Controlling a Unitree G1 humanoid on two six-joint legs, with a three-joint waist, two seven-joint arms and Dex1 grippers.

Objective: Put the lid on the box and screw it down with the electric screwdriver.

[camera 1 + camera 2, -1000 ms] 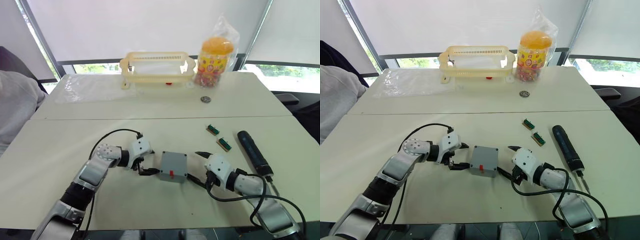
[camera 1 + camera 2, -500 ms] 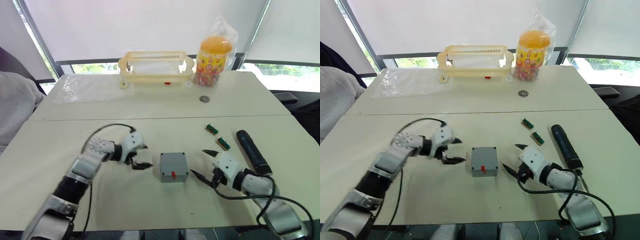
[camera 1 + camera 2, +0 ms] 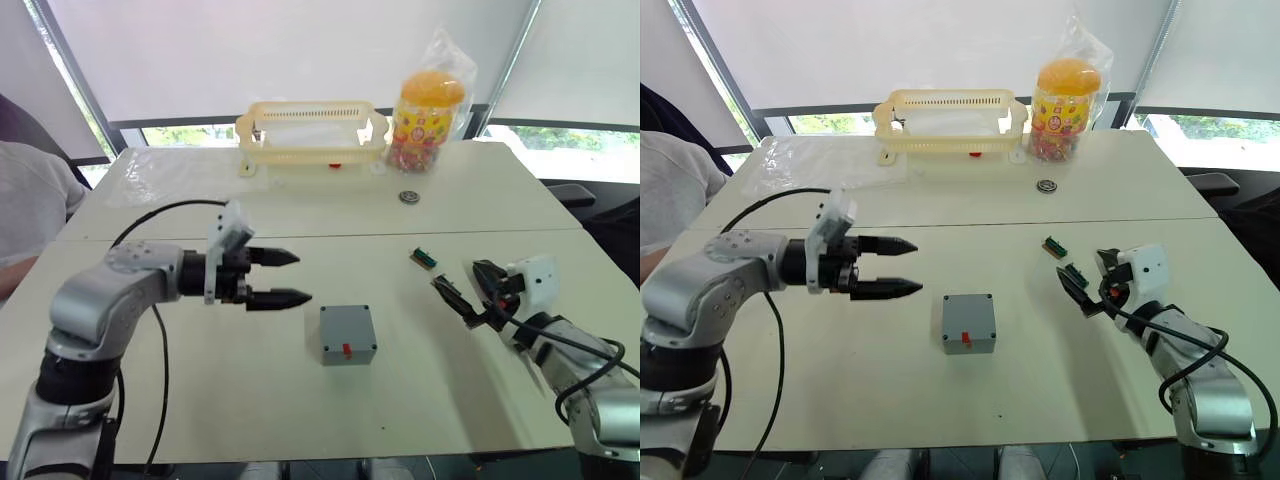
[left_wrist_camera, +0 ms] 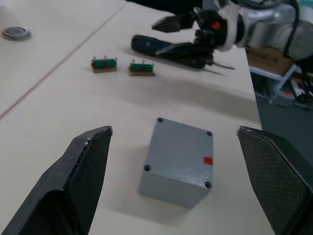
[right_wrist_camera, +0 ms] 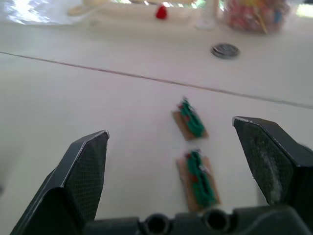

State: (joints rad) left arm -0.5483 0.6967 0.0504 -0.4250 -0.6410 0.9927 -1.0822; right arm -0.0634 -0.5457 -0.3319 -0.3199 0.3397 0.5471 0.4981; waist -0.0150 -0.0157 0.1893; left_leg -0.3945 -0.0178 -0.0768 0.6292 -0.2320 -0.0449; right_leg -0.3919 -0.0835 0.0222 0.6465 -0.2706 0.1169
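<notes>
The grey box (image 3: 347,335) stands alone on the near table, with its red mark facing me. The grey lid (image 4: 183,151) sits on top of it, with a screw hole at each corner. My left gripper (image 3: 302,277) hovers open above the table, to the left of the box and apart from it. My right gripper (image 3: 457,276) hangs open to the box's right, over a green circuit board. The electric screwdriver (image 4: 147,43) lies on the table under and behind my right gripper. Nothing is held between either pair of fingers.
Two green circuit boards (image 5: 188,121) lie right of the box. On the far table stand a pale yellow basket (image 3: 312,130) and a candy jar (image 3: 430,110), with a round metal disc (image 3: 411,198) and a clear plastic sheet (image 3: 170,172). A person's grey sleeve (image 3: 25,200) shows at the left.
Both grippers have drawn back from the box's sides. The left one rose and went left. The right one went right, over the circuit boards and the screwdriver. The box has stayed put.
</notes>
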